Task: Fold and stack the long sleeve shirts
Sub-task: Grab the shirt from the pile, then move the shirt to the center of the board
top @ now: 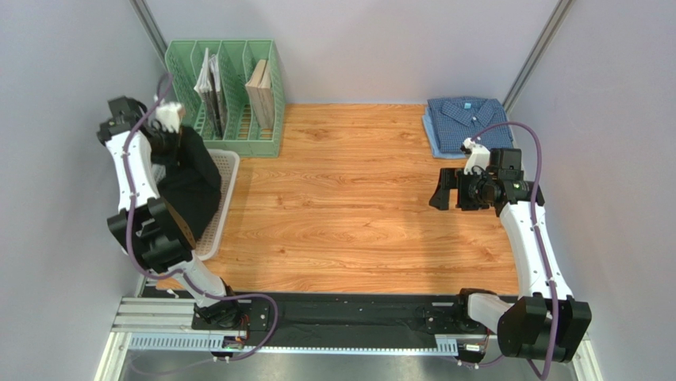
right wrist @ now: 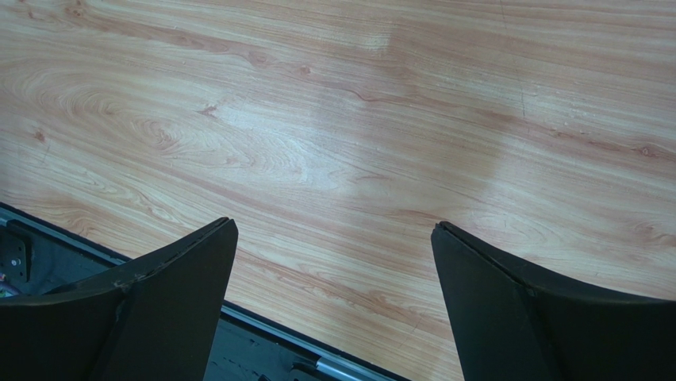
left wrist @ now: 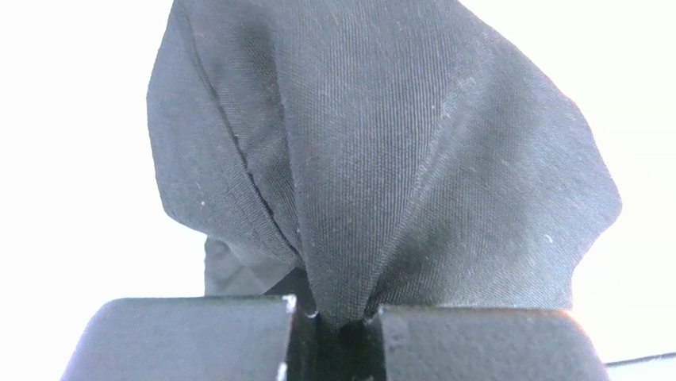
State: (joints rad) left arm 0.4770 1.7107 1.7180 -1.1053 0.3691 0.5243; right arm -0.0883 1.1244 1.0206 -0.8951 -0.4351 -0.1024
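The black shirt point(top: 193, 178) hangs in a bunch from my left gripper point(top: 173, 136), lifted above the white basket point(top: 228, 184) at the table's left. In the left wrist view the jaws are pinched on a fold of the black shirt point(left wrist: 381, 175), which fills the view. The blue checked shirt point(top: 464, 124) lies folded at the table's back right. My right gripper point(top: 447, 191) hovers open and empty over bare wood in front of the blue shirt; the right wrist view shows its fingers point(right wrist: 182, 278) spread wide over the table.
A green slotted file rack point(top: 230, 95) with books stands at the back left, just behind the basket. Grey walls close in on both sides. A black and metal rail point(top: 357, 317) runs along the table's near edge.
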